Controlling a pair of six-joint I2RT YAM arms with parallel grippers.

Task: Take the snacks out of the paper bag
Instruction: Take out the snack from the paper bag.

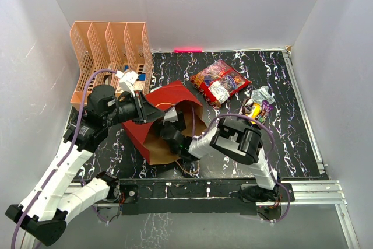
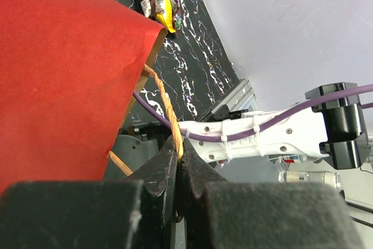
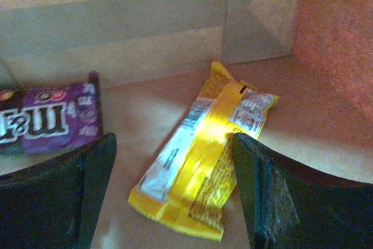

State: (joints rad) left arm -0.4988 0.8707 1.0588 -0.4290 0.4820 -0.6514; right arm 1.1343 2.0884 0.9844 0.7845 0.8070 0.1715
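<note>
**Left to right.** The left gripper (image 2: 182, 164), jaws clamped on the twisted tan handle (image 2: 166, 108), gripped the red paper bag (image 1: 168, 98). Inside the bag, the right gripper (image 3: 173, 151) stood with jaws apart astride a yellow packet (image 3: 201, 164), with a purple packet (image 3: 53, 122) at the yellow packet's 9 o'clock. A red candy bag (image 1: 220, 83) lay on the table at the paper bag's 2 o'clock.

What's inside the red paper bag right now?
A yellow packet and a purple packet lie on the brown floor of the paper bag. Its walls and the right arm cover the rest.
</note>
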